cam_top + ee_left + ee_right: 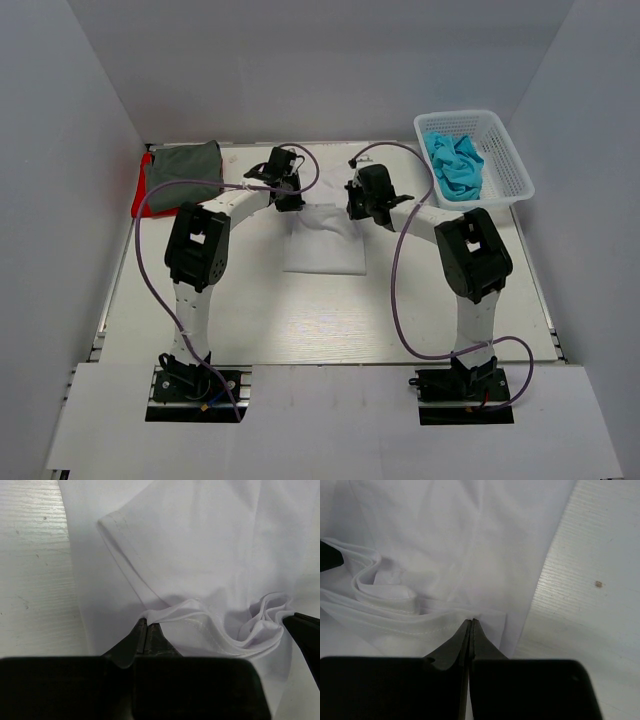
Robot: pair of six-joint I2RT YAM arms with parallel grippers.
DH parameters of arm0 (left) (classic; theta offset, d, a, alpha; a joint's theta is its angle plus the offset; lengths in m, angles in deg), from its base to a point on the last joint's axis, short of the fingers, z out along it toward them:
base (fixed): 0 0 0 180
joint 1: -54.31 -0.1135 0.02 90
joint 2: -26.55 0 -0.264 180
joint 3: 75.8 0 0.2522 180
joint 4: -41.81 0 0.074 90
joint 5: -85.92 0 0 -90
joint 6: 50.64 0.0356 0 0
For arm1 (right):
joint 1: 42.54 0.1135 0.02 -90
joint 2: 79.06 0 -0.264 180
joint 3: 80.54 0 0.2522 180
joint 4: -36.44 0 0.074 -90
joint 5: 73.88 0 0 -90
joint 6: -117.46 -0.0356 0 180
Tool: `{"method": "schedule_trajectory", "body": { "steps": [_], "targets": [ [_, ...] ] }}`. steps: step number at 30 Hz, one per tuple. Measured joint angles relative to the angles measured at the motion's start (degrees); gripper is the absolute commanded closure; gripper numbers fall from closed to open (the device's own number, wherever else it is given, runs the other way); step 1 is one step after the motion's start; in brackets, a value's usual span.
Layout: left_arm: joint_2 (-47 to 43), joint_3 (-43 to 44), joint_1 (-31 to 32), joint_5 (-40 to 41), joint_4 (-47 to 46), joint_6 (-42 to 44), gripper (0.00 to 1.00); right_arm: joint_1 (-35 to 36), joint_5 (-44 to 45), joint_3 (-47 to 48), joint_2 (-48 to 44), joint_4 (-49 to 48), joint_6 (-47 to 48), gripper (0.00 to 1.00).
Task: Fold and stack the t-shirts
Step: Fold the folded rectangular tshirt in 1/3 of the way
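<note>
A white t-shirt (325, 240) lies folded into a narrow panel at the middle of the table. My left gripper (289, 199) is shut on the left end of its folded-over hem; the left wrist view shows the hem (200, 625) pinched at the fingertips (148, 624). My right gripper (358, 210) is shut on the right end of the same hem, with the hem (420, 617) bunched at its fingertips (472, 622). A dark grey t-shirt (185, 172) lies folded on a red one (141, 185) at the far left. Turquoise-blue t-shirts (456, 165) sit crumpled in the basket.
The white mesh basket (505, 160) stands at the far right corner. White walls close in the table on three sides. Purple cables loop from both arms over the table.
</note>
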State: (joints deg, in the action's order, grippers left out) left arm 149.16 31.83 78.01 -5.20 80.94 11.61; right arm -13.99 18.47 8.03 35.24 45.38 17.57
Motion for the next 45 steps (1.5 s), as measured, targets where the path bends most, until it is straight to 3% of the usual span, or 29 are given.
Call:
{"method": "schedule_trajectory", "body": {
  "steps": [14, 23, 25, 26, 28, 29, 32, 34, 37, 39, 45],
  "targets": [
    [-10.0, -7.9, 0.0, 0.9, 1.1, 0.3, 1.00, 0.1, -3.2, -8.0, -11.1, -6.0, 0.3, 1.00],
    [-7.3, -2.9, -0.5, 4.9, 6.5, -1.3, 0.91, 0.0, -3.4, -5.9, -6.9, -6.9, -0.2, 1.00],
    [-4.5, 0.1, -0.6, 6.6, 8.1, -2.1, 0.80, 0.1, -1.7, -4.9, -4.7, -6.9, -0.6, 1.00],
    [-2.9, 1.8, -0.7, 7.4, 8.9, -2.5, 0.58, 0.0, -0.8, -4.3, -3.6, -6.6, -0.9, 1.00],
    [0.3, 5.0, -1.0, 8.6, 10.2, -3.0, 0.43, 0.0, 0.7, -2.7, -1.3, -5.7, -1.6, 1.00],
    [1.9, 6.6, -1.2, 9.2, 10.8, -3.4, 0.23, 0.0, 1.2, -1.6, -0.2, -5.2, -1.8, 0.95],
    [6.3, 11.4, -1.9, 9.9, 13.1, -4.0, 0.05, 0.0, 2.6, 1.8, 3.2, -3.7, -2.3, 0.79],
    [8.4, 13.9, -2.5, 10.3, 14.2, -4.3, 0.00, 0.0, 3.0, 4.2, 4.7, -2.1, -2.3, 0.74],
    [8.4, 13.8, -3.0, 10.5, 15.4, -4.5, 0.00, 0.0, 3.5, 6.1, 5.1, -1.0, -2.1, 0.53],
    [6.8, 11.9, -3.4, 10.6, 14.8, -4.5, 0.00, 0.0, 3.8, 6.7, 4.9, -0.8, -2.4, 0.11],
    [-5.6, 0.1, -3.4, 10.8, 13.5, -4.6, 0.00, 0.0, 3.9, 4.6, -0.8, 1.8, -2.7, 0.10]
  ]
}}
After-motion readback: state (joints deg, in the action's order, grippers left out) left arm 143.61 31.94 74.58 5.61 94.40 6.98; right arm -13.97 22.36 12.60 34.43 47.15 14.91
